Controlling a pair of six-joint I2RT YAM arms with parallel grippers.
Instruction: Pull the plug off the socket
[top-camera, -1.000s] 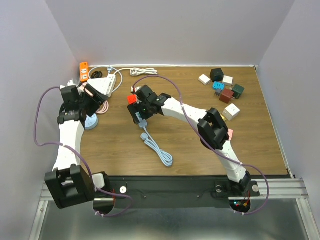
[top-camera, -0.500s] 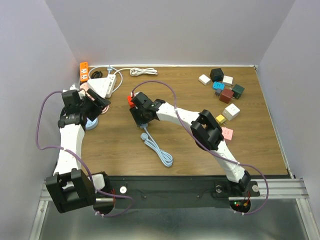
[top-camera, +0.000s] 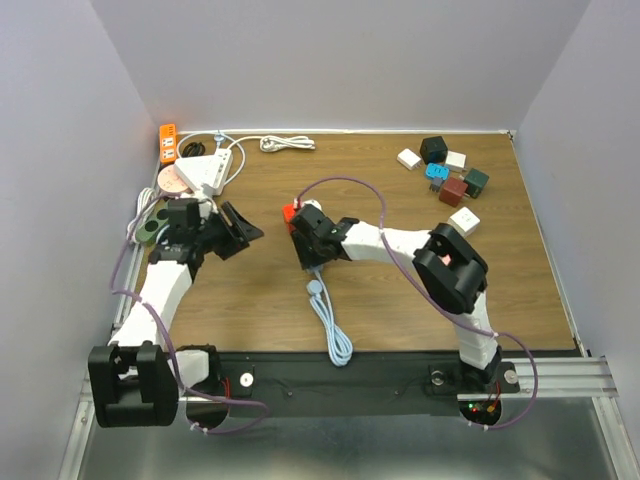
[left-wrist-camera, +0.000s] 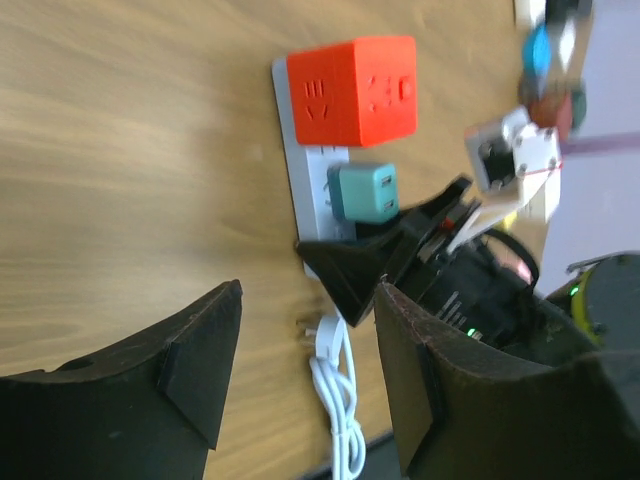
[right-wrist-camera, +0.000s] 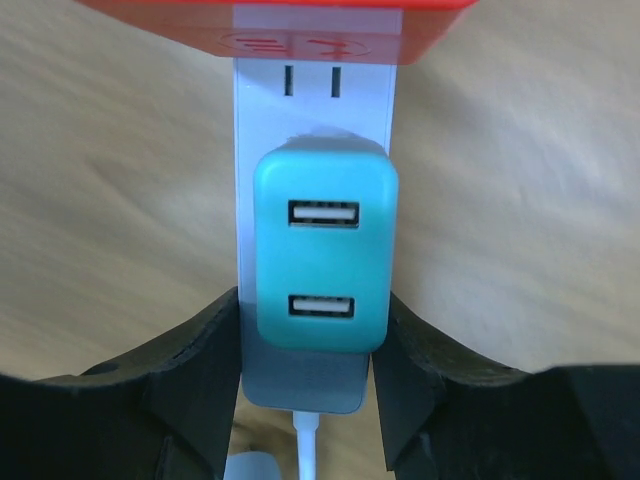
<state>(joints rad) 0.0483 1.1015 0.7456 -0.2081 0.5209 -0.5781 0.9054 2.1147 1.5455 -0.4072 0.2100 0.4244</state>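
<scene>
A white socket strip (right-wrist-camera: 310, 95) lies mid-table, with a teal two-port USB plug (right-wrist-camera: 322, 250) seated in it and an orange cube adapter (left-wrist-camera: 352, 90) at its far end. My right gripper (right-wrist-camera: 312, 330) is shut across the strip's cable end, one finger (right-wrist-camera: 200, 350) against each side, level with the teal plug's lower half. In the top view the gripper (top-camera: 312, 250) hides the plug, and only the orange cube (top-camera: 291, 211) shows. My left gripper (top-camera: 240, 232) stands open and empty just left of the strip. Its wrist view shows the teal plug (left-wrist-camera: 365, 193) ahead.
The strip's light blue cable (top-camera: 330, 320) trails toward the near edge. More power strips (top-camera: 205, 170) and an orange one (top-camera: 167, 143) lie back left, with a white cord (top-camera: 287, 144) behind. Several loose adapters (top-camera: 445, 175) sit back right, and a white one (top-camera: 463, 221) lies nearer.
My right gripper closed on the strip and carried it right and nearer, cable trailing. The left arm swung from the back-left corner toward the strip, its jaws narrowing a little.
</scene>
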